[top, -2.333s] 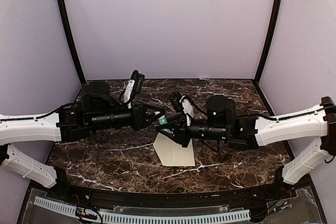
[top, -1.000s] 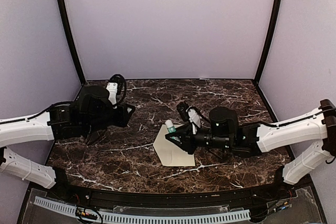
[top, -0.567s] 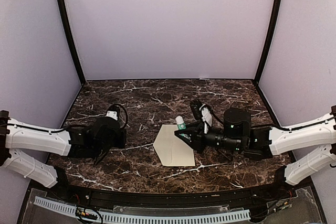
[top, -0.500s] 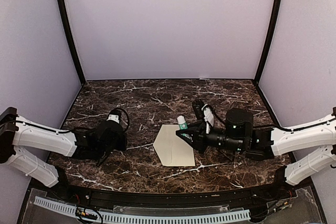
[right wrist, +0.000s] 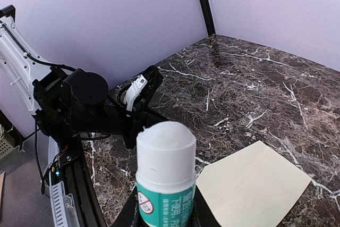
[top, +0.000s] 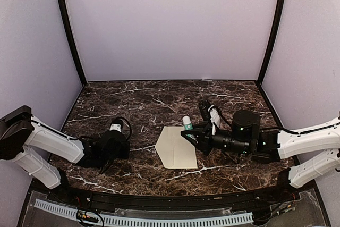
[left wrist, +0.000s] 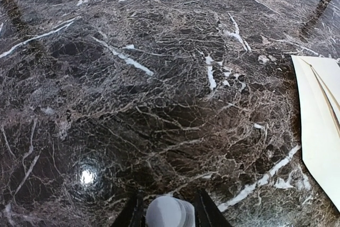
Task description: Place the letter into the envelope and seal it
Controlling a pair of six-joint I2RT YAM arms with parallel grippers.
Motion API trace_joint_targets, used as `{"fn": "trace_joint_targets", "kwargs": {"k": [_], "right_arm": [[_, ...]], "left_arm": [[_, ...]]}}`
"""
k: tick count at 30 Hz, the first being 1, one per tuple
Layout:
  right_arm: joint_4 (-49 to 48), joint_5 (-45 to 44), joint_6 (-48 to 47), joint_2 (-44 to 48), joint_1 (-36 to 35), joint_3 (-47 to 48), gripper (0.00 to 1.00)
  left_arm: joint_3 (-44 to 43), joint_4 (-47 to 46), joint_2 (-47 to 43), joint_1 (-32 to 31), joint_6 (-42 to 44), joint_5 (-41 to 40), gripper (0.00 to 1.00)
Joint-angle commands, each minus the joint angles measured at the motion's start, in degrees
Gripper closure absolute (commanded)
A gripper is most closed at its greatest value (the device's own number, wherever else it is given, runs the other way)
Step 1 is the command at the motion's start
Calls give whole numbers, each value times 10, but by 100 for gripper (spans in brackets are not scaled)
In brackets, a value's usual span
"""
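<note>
The envelope (top: 176,153) lies flat mid-table, plain cream, its pointed flap open toward the left. It also shows in the left wrist view (left wrist: 323,126) and the right wrist view (right wrist: 256,186). The letter does not show in any view. My right gripper (top: 191,132) is shut on a glue stick (top: 187,124) with a teal label and white top (right wrist: 166,163), held well above the envelope's far right edge. My left gripper (top: 121,147) sits low at the table's left, opening around a small white cap (left wrist: 169,214).
The dark marble table (top: 133,104) is walled by purple panels with black corner posts (top: 68,30). A black rail (top: 159,201) runs along the near edge. The left arm (right wrist: 87,104) shows in the right wrist view.
My left arm drew away from the middle to the near left and sank low. My right arm drew back right with the glue stick, off the envelope's middle.
</note>
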State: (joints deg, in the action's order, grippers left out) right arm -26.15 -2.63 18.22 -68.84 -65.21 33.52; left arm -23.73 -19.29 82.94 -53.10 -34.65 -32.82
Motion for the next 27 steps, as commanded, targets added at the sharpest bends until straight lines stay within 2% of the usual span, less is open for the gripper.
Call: {"fn": "trace_joint_targets", "kwargs": {"k": [1,7,19,23,25,26,27], "right_arm": [[-27,-9,-1,11,3,-8,100],[-27,-5,1,13,3,-9,100],[-14,4,-2,38,3,-10,100],[-30,31,-6,45,3,-12,100],[-41,65,-6,46,3,-2,100],[-42,92,-9,44,3,7,100],[-42,117,-13,41,3,17,100]], "left_arm": [[23,-36,8,2,-16,12,67],[23,-39,16,2,-15,23,63],[-19,42,-93,3,39,99,32],[-16,27,-157,1,76,186,29],[-14,-9,-182,2,108,258,36],[-16,-27,-188,2,126,320,38],[-24,-34,-200,1,133,350,39]]}}
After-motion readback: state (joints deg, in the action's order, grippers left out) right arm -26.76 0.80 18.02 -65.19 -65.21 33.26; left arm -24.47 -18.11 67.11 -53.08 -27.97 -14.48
